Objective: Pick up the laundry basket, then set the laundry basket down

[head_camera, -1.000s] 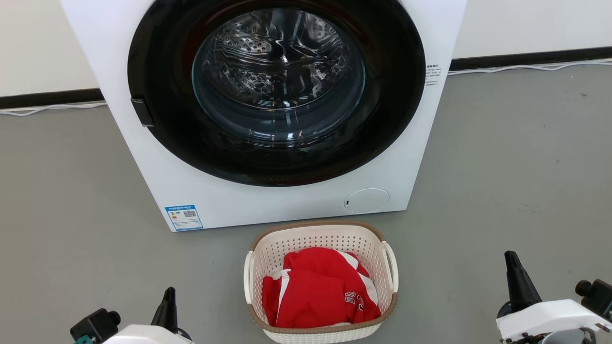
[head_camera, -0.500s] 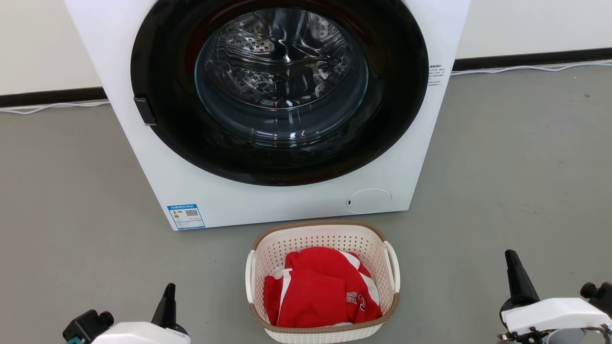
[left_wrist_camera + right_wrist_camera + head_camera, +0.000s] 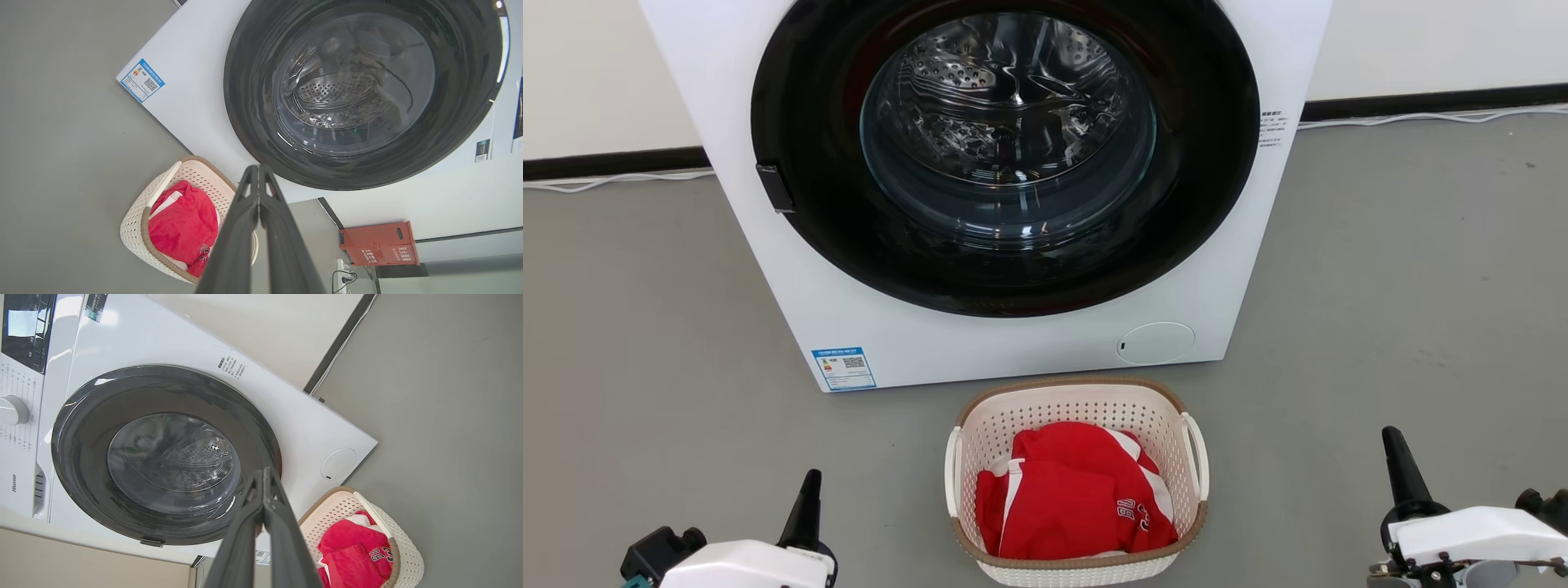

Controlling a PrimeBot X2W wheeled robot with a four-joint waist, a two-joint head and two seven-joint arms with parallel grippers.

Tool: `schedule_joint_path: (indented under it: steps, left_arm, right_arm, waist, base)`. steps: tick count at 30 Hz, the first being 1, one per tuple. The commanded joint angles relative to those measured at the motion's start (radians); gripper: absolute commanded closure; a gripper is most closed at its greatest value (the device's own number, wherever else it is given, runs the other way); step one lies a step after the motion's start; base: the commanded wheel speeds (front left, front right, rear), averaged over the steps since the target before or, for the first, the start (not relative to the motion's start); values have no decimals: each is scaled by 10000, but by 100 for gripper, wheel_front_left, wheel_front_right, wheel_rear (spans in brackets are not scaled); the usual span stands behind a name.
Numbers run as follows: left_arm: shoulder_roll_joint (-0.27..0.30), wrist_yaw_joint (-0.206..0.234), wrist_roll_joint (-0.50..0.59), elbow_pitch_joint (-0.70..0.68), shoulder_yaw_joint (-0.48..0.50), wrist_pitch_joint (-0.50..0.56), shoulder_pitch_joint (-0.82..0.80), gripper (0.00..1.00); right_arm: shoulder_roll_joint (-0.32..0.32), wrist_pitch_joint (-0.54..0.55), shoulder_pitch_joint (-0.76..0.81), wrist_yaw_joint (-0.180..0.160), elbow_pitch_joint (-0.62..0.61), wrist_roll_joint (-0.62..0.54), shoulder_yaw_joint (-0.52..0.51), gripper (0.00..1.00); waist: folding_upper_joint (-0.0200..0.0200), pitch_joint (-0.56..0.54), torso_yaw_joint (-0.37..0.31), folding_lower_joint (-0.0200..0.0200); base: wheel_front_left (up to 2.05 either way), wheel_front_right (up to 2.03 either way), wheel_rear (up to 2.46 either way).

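- The laundry basket (image 3: 1068, 408) stands upright on the grey floor (image 3: 1380, 286), at 6 o'clock from the white washing machine (image 3: 980, 351) and just clear of its front panel, with a red garment (image 3: 1074, 502) heaped inside.
- The left gripper (image 3: 810, 478) hangs low at 9 o'clock from the basket and the right gripper (image 3: 1389, 437) at 3 o'clock, both well apart from it.
- In the wrist views the left arm's fingers (image 3: 245, 212) are pressed together and hold nothing, and so are the right arm's fingers (image 3: 249, 522).
- A basket resting on the floor with both arms clear of it fits two readings: waiting to be lifted, or lifted and already put back down. The pictures do not settle which.
- The white loop handles sit at 9 o'clock (image 3: 950, 474) and 3 o'clock (image 3: 1199, 457) on the rim, one facing each arm.
- Judged from its build, the basket is light, and the garment lies toward its near end. Carried by one handle it would likely tip, while an even hold on both handles should keep it level and the garment inside.
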Motion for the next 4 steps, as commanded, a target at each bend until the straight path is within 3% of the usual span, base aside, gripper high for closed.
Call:
schedule_joint_path:
  steps: [1,4]
  left_arm:
    - [44,-125,-257,-332,247,66,-537,100]
    - [34,-168,-578,-380,290,155,-554,100]
  right_arm:
    - [-50,116,-468,46,-362,272,50,100]
    - [-10,203,-479,47,-393,601,21,100]
  waist:
    - [-1,1,5,-1]
    - [-1,2,17,-1]
  base:
    - [0,0,0]
    - [0,0,0]
